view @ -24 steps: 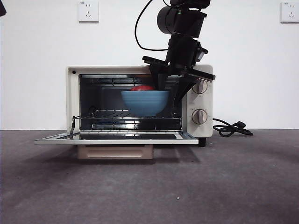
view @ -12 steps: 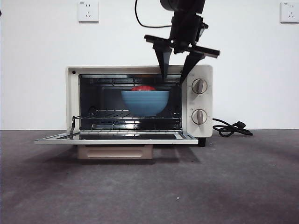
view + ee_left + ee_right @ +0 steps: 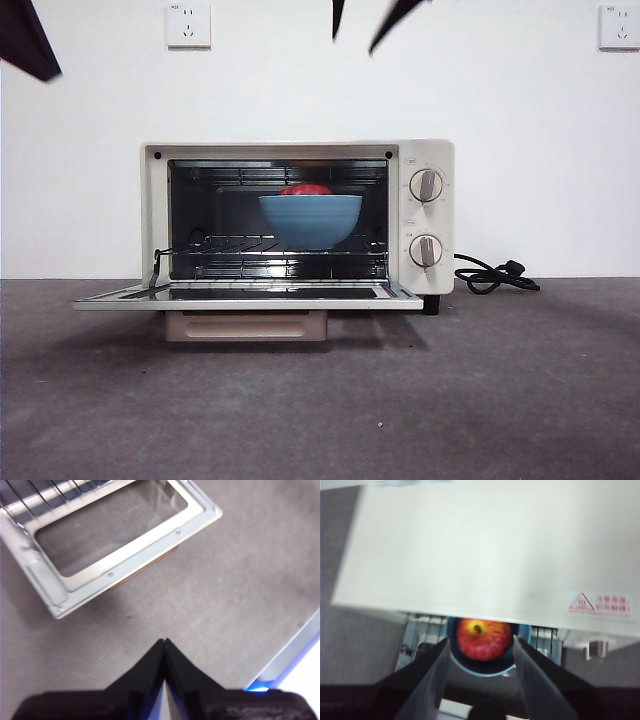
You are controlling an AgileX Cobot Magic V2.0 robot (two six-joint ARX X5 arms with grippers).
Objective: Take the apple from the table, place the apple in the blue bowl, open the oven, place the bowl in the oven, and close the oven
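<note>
A white wall with two sockets (image 3: 189,24) backs a dark grey table (image 3: 480,400), where a cream oven (image 3: 298,225) stands with its door (image 3: 250,295) folded down flat. Inside, on the wire rack (image 3: 270,250), sits the blue bowl (image 3: 311,220), and only the red top of the apple (image 3: 305,189) clears its rim in the front view. The tan handle under the door edge is partly hidden in shadow. Two knobs (image 3: 427,185) sit on the oven's right panel, and a black cord (image 3: 495,275) trails off behind it.

The right gripper (image 3: 365,25) hangs above the oven, cut off by the frame's top edge so that only two dark jaw tips show; they stand apart and hold nothing. Its wrist camera looks down over the oven's blurred white roof, with the apple (image 3: 484,639) and a sliver of bowl (image 3: 482,667) seen between the spread jaws; a red-printed label (image 3: 597,603) on the roof is too soft to read.

The left gripper (image 3: 164,647) is moving into view off to the side above the table, showing in the front view only as a black wedge at the upper left corner. Its wrist view shows the jaws pressed together, empty, over bare table beside the door's (image 3: 120,535) corner.
</note>
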